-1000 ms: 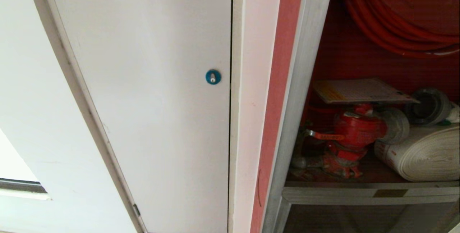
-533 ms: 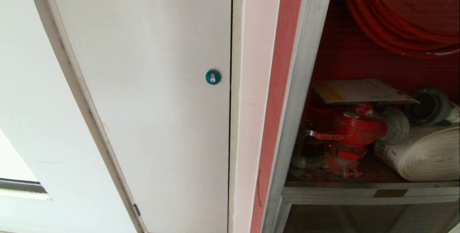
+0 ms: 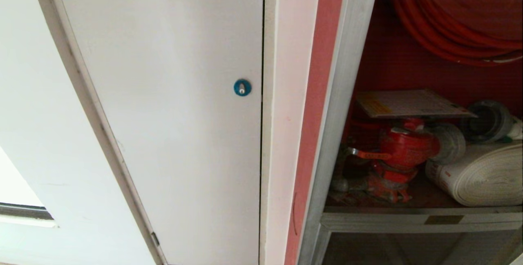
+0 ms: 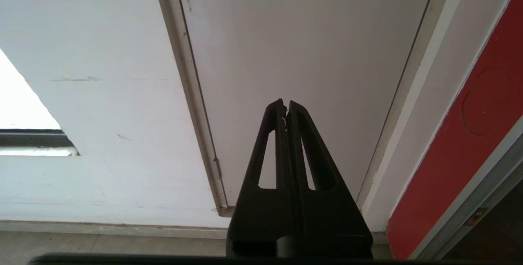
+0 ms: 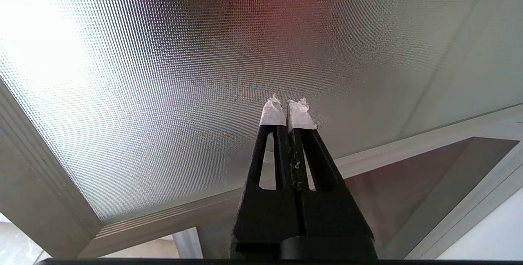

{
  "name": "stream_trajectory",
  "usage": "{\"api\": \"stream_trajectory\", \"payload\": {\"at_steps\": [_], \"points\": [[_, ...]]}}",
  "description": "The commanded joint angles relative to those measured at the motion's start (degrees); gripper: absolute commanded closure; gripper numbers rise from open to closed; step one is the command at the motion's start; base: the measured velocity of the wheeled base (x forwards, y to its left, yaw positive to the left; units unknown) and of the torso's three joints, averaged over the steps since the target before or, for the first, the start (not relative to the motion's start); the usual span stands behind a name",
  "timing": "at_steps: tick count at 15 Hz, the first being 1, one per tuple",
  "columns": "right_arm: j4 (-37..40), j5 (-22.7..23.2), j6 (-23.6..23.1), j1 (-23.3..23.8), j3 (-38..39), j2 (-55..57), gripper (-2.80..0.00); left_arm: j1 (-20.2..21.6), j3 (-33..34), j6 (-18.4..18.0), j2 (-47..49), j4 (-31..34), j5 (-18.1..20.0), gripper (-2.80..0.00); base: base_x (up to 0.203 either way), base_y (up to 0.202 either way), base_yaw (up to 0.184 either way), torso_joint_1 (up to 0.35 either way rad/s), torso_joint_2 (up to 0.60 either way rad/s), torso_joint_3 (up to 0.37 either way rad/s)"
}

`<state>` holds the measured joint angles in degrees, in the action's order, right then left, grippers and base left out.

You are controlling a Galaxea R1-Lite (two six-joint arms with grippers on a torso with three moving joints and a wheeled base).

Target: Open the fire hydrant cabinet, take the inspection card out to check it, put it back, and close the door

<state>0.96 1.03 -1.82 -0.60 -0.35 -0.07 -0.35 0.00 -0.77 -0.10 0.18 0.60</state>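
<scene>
The fire hydrant cabinet stands open at the right of the head view, its red inside showing. The inspection card lies flat on top of the red valve, its yellow band toward the cabinet's left frame. Neither gripper appears in the head view. My left gripper is shut and empty, facing a plain white panel. My right gripper, with white-taped tips, is shut and empty close to a silver-framed patterned glass panel, apparently the door swung open.
A red hose reel hangs above the card, and a white rolled hose lies right of the valve. The white panel with a blue round lock fills the left. A lower dark glass panel sits under the silver rail.
</scene>
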Motion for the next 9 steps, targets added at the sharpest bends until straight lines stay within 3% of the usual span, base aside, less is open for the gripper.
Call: {"api": "stream_trajectory", "payload": {"at_steps": [1, 9], "points": [[0.0, 0.0, 0.0, 0.0, 0.0, 0.1, 0.00, 0.0, 0.0, 0.0, 0.0, 0.0, 0.0, 0.00, 0.000, 0.000, 0.000, 0.000, 0.00, 0.000], [0.0, 0.0, 0.0, 0.0, 0.0, 0.1, 0.00, 0.0, 0.0, 0.0, 0.1, 0.0, 0.0, 0.00, 0.000, 0.000, 0.000, 0.000, 0.00, 0.000]]}}
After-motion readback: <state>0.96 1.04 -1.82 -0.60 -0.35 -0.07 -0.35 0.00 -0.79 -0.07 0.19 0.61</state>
